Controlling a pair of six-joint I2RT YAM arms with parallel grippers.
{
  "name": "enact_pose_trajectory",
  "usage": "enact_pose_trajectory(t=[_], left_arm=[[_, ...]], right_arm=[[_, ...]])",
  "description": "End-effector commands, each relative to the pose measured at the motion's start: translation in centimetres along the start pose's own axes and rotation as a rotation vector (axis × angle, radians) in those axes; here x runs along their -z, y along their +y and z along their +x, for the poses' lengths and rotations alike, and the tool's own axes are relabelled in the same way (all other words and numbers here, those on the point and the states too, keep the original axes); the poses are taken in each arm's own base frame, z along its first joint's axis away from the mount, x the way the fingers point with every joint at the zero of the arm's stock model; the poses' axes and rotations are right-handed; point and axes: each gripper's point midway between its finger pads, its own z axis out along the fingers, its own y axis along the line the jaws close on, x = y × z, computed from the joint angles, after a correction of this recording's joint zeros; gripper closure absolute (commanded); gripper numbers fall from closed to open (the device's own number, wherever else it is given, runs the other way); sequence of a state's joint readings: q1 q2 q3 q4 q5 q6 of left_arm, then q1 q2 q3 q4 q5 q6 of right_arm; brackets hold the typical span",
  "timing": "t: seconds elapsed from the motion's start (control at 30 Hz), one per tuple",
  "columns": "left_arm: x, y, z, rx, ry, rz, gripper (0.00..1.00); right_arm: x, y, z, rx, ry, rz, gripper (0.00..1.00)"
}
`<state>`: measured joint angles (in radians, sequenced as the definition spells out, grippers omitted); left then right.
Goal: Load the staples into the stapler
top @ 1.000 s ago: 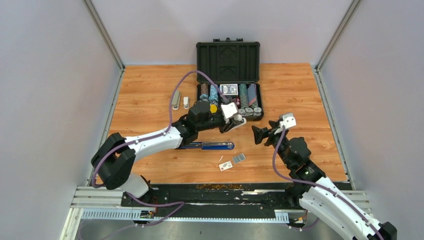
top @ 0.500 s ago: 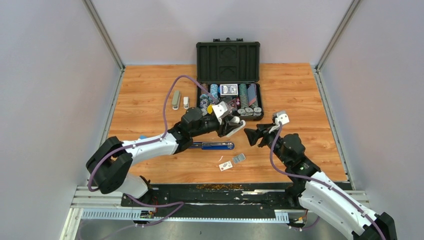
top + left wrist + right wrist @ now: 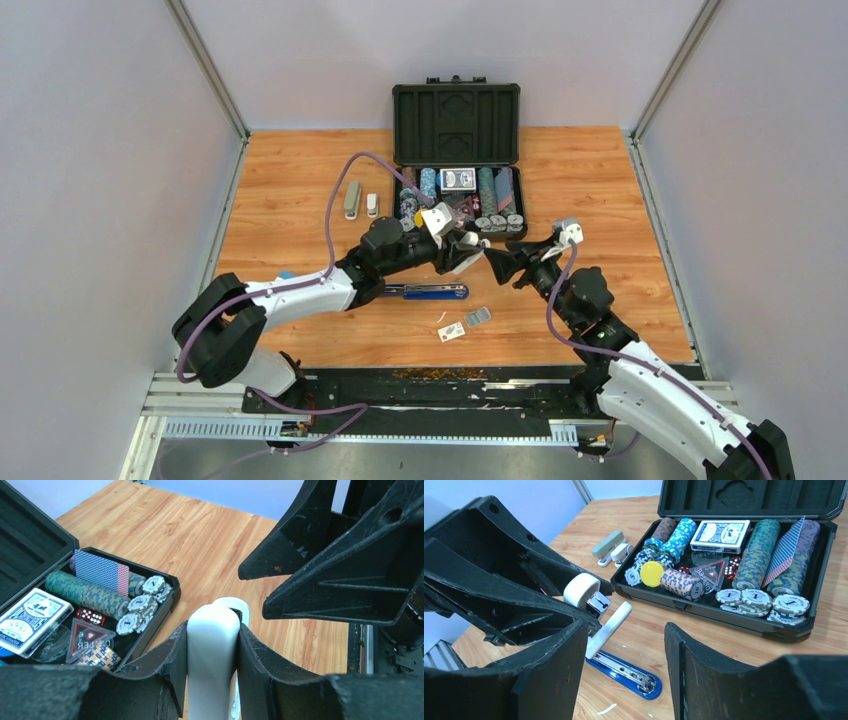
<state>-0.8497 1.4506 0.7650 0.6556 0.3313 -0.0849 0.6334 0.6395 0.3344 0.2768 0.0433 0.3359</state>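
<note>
Gripper status: the left gripper [image 3: 212, 627] is clamped on a white hinged item [image 3: 210, 680], its two black fingers [image 3: 175, 670] pressed flat against the item's sides. The item resembles a small stapler swung open, with a rounded white end and a metal part showing in the right wrist view. The right gripper [image 3: 498, 264] faces it at close range with jaws partly open and nothing between them.

Below and just in front of the two claws, the stapler [image 3: 430, 292] lies flat on the table [image 3: 300, 180], partly under the left forearm, with its silver rail showing uppermost. The staples [image 3: 478, 316] lie on the table nearer the arm bases, just beside a white box [image 3: 452, 331]. Neither claw touches them. In the right wrist view the white item's lower end overlaps one end of the stapler; contact cannot be determined.

Assessment: the step in hand appears to be a two-claw handling of the white item, and loading has not begun.

Procedure:
1. Close the right claw only on a free part of the white item, clear of the left fingers.
2. Keep the left clamp firm until the right hold is secure.
3. Avoid pressing down on the stapler's rail.
4. Keep both claws away from the staples, as the thin block would likely scatter if struck.
</note>
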Motion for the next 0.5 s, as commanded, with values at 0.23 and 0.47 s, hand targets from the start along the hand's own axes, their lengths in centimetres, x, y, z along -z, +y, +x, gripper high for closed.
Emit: enact_pose_trajectory(t=[0.23, 0.47], left_arm=[[0.3, -2.0, -3.5, -0.046, -0.134, 0.069, 0.94], [0.6, -2.0, -4.2, -0.059, -0.166, 0.051, 0.94]], right_arm=[[-1.1, -1.3, -0.5, -0.168, -0.068, 0.095, 0.54], [-2.3, -0.4, 1.1, -0.213, 0.015, 0.061, 0.57]])
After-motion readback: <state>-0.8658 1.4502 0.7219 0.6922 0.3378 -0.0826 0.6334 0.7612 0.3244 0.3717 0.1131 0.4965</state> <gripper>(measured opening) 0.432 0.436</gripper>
